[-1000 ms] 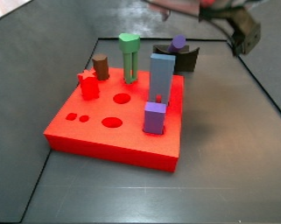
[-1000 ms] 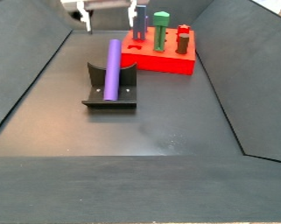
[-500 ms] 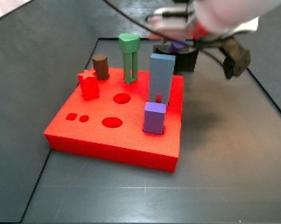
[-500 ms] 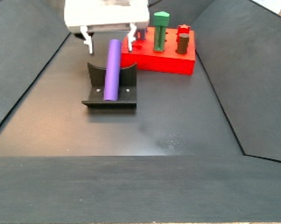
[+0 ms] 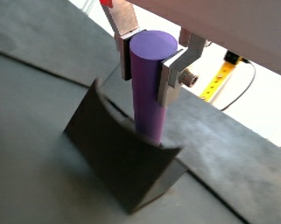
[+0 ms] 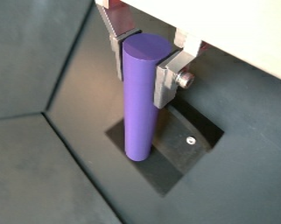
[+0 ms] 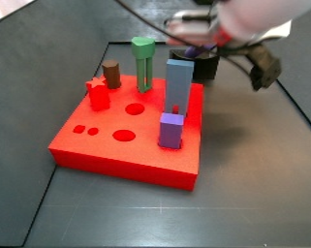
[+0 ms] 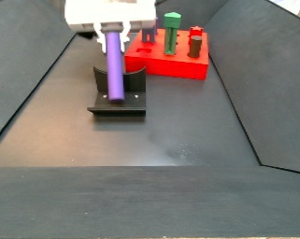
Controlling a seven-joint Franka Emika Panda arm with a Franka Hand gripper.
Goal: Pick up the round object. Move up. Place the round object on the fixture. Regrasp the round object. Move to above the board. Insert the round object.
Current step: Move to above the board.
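A: Gripper (image 5: 152,54) — position and state?

B: Over the fixture (image 8: 119,96), left of the board (image 8: 187,63). In both wrist views the silver fingers (image 6: 168,72) stand on either side of the upper end of the round object (image 6: 139,101), pads against it, pinching it.

A: Round object — location?

B: Purple cylinder, leaning in the fixture's notch, lower end just off the base plate. In a side view (image 8: 115,63) the gripper holds it by its upper end.

A: Step in hand?

B: Regrasp, by my reading. To do it well: centre the fingers across the cylinder, close squarely so it cannot roll, and take it near the upper end so enough length hangs free for insertion.

A: Board — entry?

B: Red slab, pegs standing, round holes open (image 7: 125,135). Green peg (image 7: 143,61) tall at the far side.
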